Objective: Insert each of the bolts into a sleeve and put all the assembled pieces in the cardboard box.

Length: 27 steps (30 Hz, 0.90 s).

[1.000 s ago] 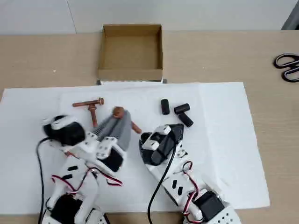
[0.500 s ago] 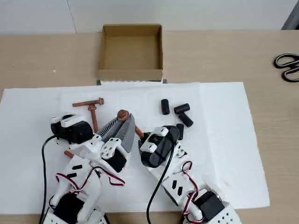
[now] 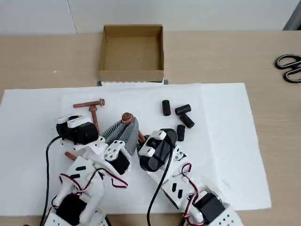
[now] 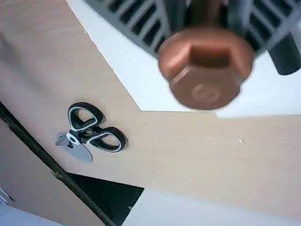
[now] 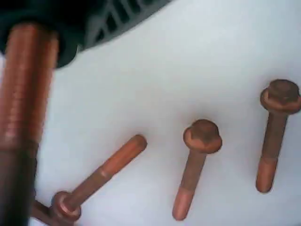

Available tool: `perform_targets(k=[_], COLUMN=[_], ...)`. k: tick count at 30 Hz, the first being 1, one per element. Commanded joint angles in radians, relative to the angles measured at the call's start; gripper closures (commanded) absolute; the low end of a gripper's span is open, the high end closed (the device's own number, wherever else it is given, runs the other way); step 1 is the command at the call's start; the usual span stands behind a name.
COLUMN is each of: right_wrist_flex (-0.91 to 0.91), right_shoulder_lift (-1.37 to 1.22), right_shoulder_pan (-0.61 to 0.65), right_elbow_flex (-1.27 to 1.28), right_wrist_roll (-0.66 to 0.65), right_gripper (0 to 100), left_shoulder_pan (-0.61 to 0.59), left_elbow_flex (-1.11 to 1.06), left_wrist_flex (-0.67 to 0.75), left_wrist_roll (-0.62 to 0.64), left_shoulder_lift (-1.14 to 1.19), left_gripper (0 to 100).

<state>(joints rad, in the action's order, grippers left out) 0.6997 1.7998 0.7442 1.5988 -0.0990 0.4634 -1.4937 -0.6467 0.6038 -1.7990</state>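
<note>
On white paper (image 3: 225,141), left claw (image 3: 126,124) closed around a bolt (image 3: 126,117); right claw's (image 3: 141,140) grip cannot be told

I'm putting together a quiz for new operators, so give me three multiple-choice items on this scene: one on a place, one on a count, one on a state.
1. Where do the scissors lie?
A) on the white sheet
B) on the bare table, off the sheet
C) on the floor

2. How many black sleeves lie loose on the sheet?
A) two
B) four
C) six

3. What state is the left gripper in?
A) open, holding nothing
B) shut on a black sleeve
C) shut on a copper bolt

Key:
1 B, they rest on wood beyond the sheet's edge.
2 B, four show in the high view.
3 C, the bolt sits clamped in it, head out front.
</note>
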Motion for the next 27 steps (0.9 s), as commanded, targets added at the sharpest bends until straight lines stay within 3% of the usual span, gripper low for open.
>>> perform_targets(k=[1, 7, 16, 27], right_wrist_flex=[-0.028, -0.030, -0.030, -0.048], right_shoulder_lift=[0.013, 0.013, 0.013, 0.015], right_shoulder_pan=[0.013, 0.013, 0.013, 0.008], right_elbow_flex=[-0.041, -0.043, -0.044, -0.058], right_wrist_roll=[-0.015, -0.149, -0.150, -0.150], right_gripper=[99.6, 99.6, 99.6, 99.6], left_shoulder_pan=[0.014, 0.014, 0.084, 0.091], left_elbow_flex=[0.007, -0.013, -0.008, -0.012], left_wrist_flex=[0.023, 0.023, -0.115, -0.147], left_wrist_roll=[-0.034, -0.132, -0.196, -0.199], left_shoulder_lift=[-0.011, -0.012, -0.014, -0.014], left_gripper=[99, 99, 99, 99])
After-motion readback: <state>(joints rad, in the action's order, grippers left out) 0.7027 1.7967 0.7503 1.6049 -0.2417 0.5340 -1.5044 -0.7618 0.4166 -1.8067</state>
